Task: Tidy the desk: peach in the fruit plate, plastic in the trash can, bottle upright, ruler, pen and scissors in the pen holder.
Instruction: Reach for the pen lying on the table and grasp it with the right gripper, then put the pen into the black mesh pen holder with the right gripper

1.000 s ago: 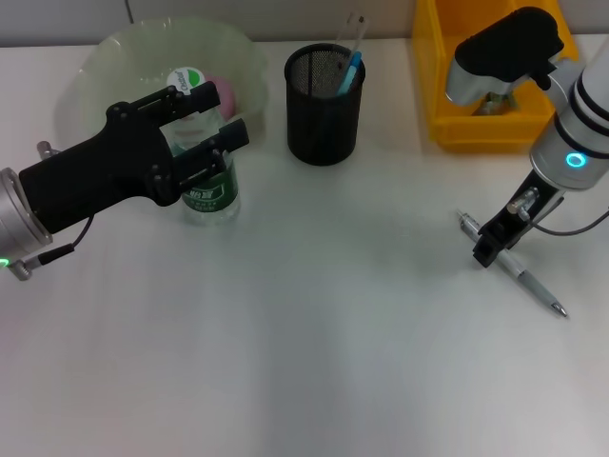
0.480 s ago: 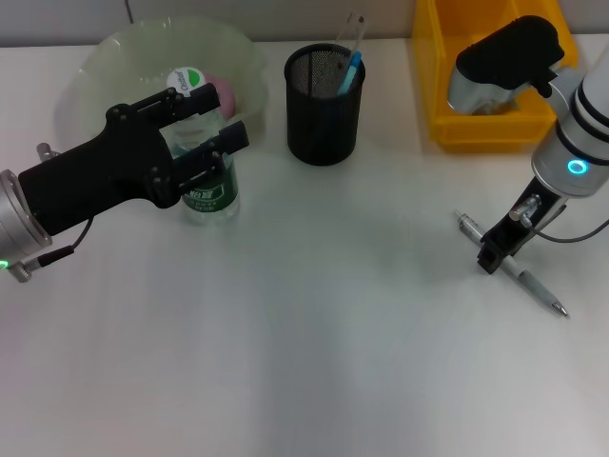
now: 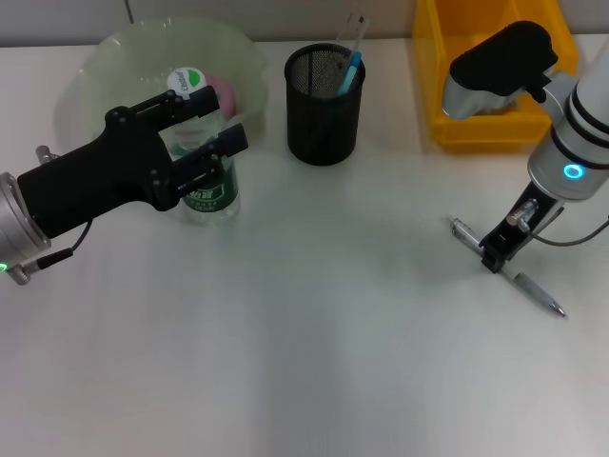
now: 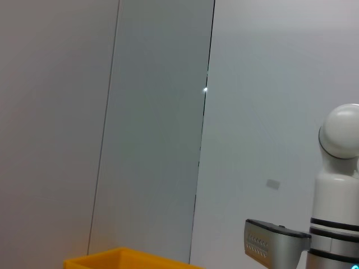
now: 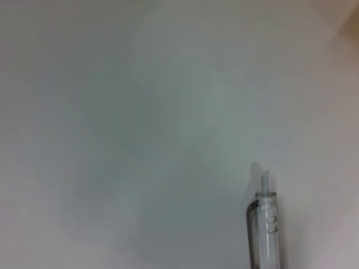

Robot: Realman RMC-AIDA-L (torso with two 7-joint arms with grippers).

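Smooth white desk: right hand clamps slim pen

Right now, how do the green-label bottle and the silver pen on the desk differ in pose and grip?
The clear plastic bottle with the green label stands upright; the silver click pen lies flat on the white desk. The left end effector hovers in front of the bottle near the pale green bowl; the right end effector sits on the pen's middle. Neither is lifted.
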